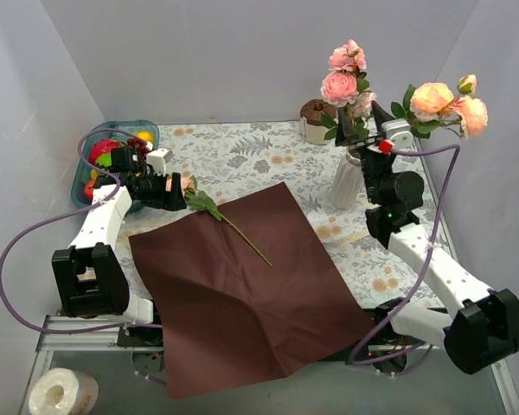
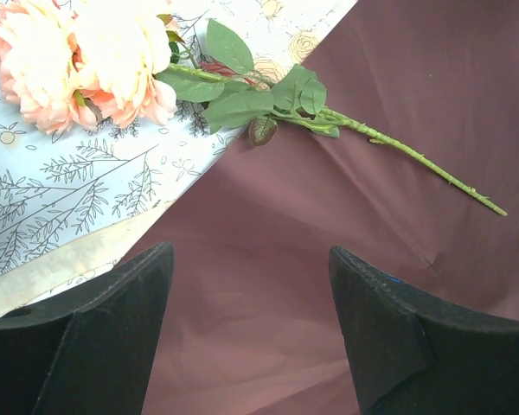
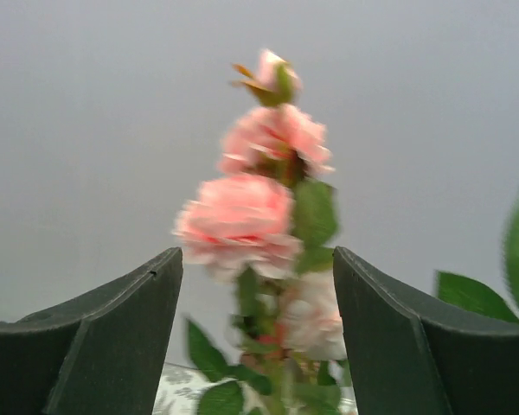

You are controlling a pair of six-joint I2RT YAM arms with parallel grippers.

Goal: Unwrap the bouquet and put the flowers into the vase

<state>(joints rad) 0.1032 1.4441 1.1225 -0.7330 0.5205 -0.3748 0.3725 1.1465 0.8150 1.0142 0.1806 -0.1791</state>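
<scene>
Top external view, nearest first: a white roll (image 1: 62, 393) sits at 7 o'clock, off the near edge of the tabletop (image 1: 242, 151). Beyond it the maroon paper (image 1: 242, 294) lies unfolded and flat, its near corner reaching past the tabletop's near edge. One loose flower (image 1: 202, 202) lies across the paper's far edge, its long axis running from 10 o'clock to 4 o'clock. The bare stem tip points toward 4 on the paper, and the leaves and bloom point toward 10 on the patterned tabletop. From above, the bloom is almost wholly hidden behind the left fingers (image 2: 112, 337). The left wrist view shows it peach-pink and cut off by the frame's top left corner. Those fingers stand apart over the paper, short of the stem, holding nothing. At 10 o'clock a teal basket (image 1: 80, 181) of fruit is half covered by the left arm. At 1 o'clock the vase (image 1: 344, 186) stands upright, its neck and rim hidden behind the right wrist. Pink flowers (image 1: 342, 78) rise from there toward 12. Peach flowers (image 1: 445, 102) lean out toward 2, their stems lost behind the wrist, so I cannot tell whether they sit in the vase. The right wrist view is blurred: the right fingers (image 3: 112, 337) are spread apart with the pink stem showing between them, contact unclear. A brown-topped jar (image 1: 313, 121) stands just behind the vase.
</scene>
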